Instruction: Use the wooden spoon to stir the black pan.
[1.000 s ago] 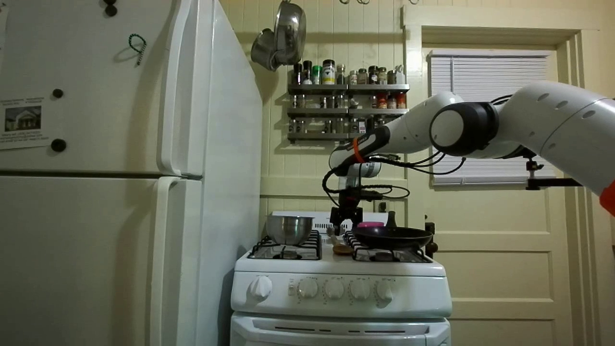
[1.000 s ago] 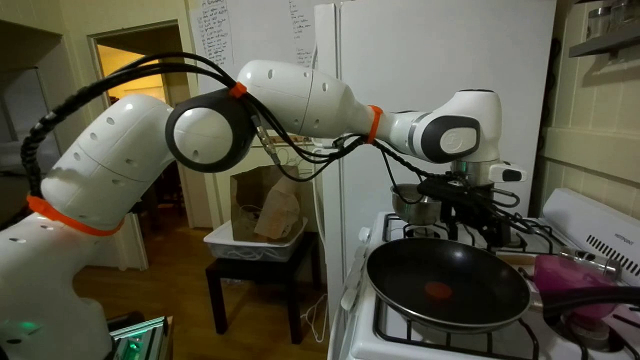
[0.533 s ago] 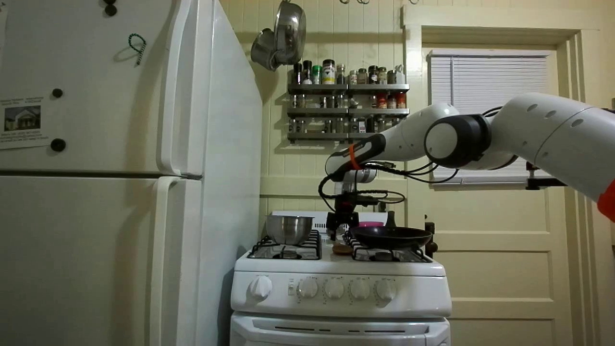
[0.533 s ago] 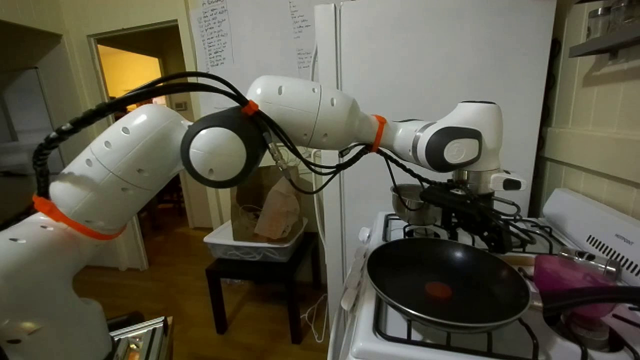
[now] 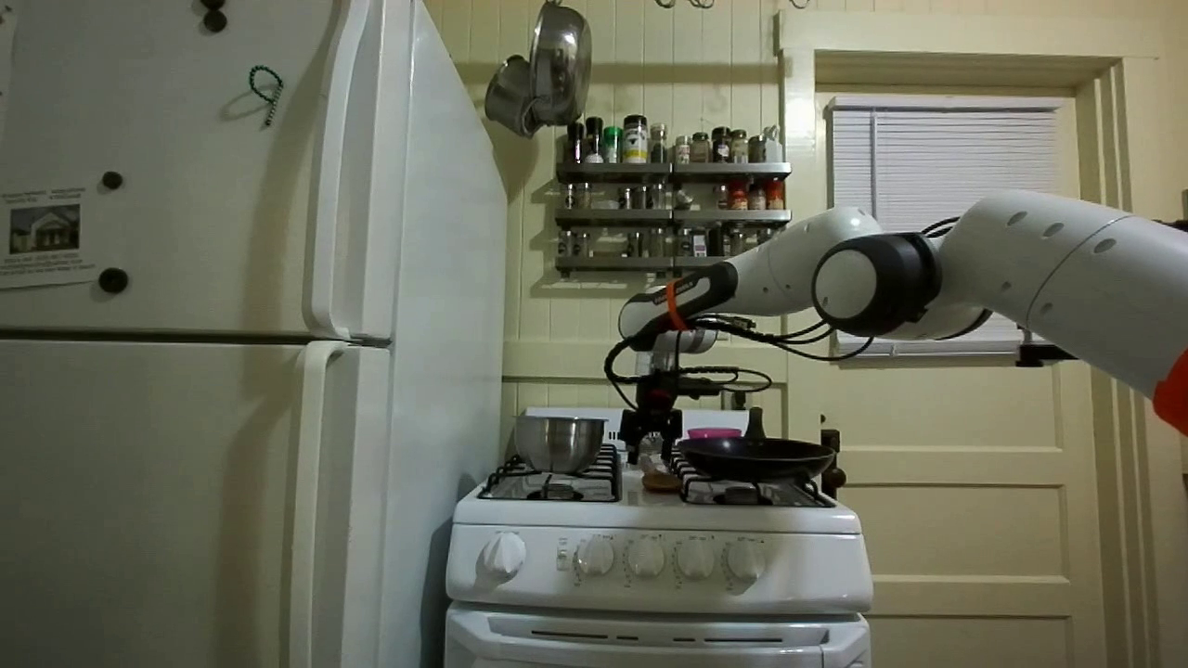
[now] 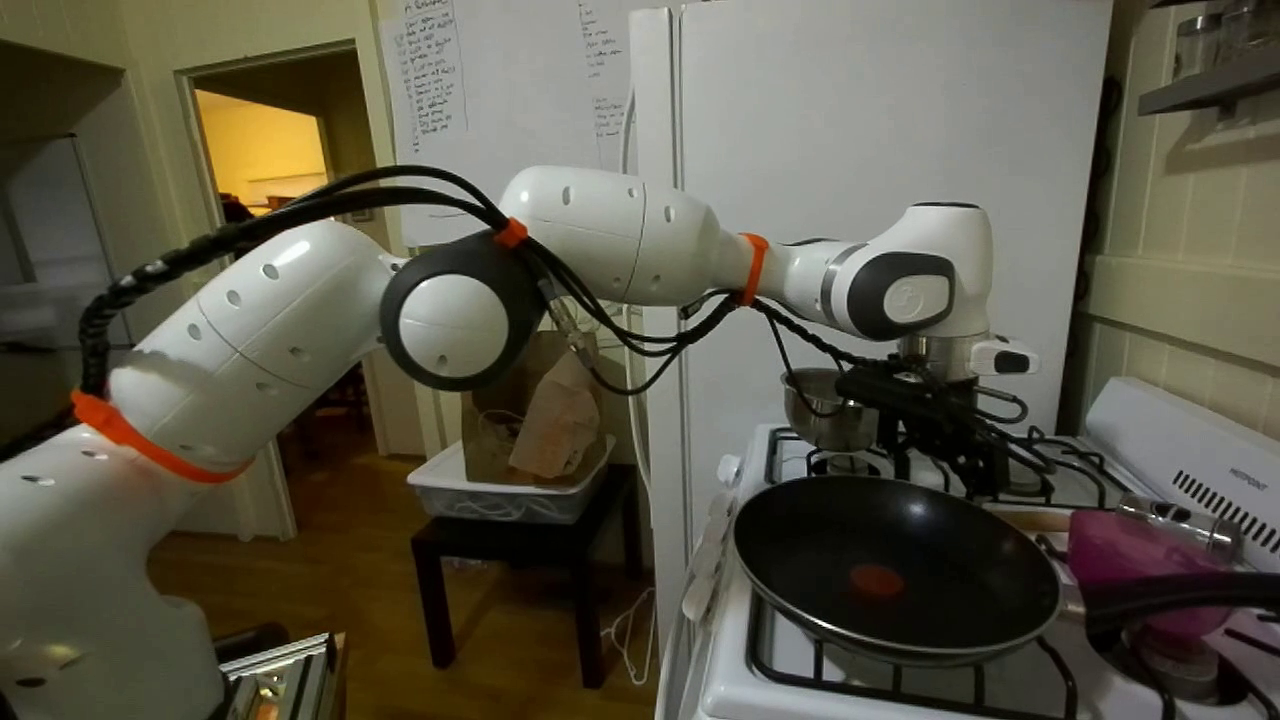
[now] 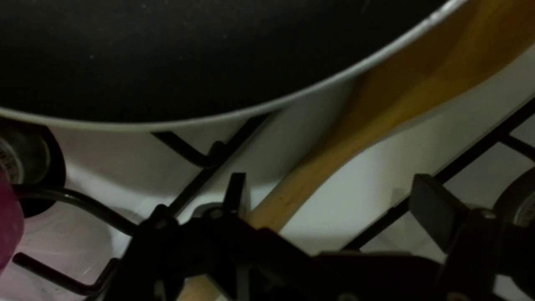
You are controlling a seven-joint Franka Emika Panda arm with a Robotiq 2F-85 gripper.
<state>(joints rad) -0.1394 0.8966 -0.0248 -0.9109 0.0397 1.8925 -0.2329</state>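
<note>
In the wrist view the wooden spoon [image 7: 368,119] is being supported by the white stove top [image 7: 359,188], its broad end at the upper right of the frame being overlapped by the rim of the black pan [image 7: 188,58], its handle being partly hidden at bottom centre by the gripper [image 7: 332,198]. The jaws are being held wide apart, and nothing is being gripped. The handle is being framed between the fingers [image 7: 434,205], nearer to the one left of centre; whether they are being held low enough for a grasp is not being shown.

A pick-up is apparently being prepared. A better hold is being invited by a small shift, with the handle being brought to mid-gap, and by a turn of the wrist, since the wood is being crossed at a slant. A strike is being risked on the burner grate [image 7: 200,180] at centre left and the opposite grate [image 7: 468,155] at right. After gentle closing, the broad end is possibly being trapped under the pan's rim, so easing toward the lower right is being advised before any lift
</note>
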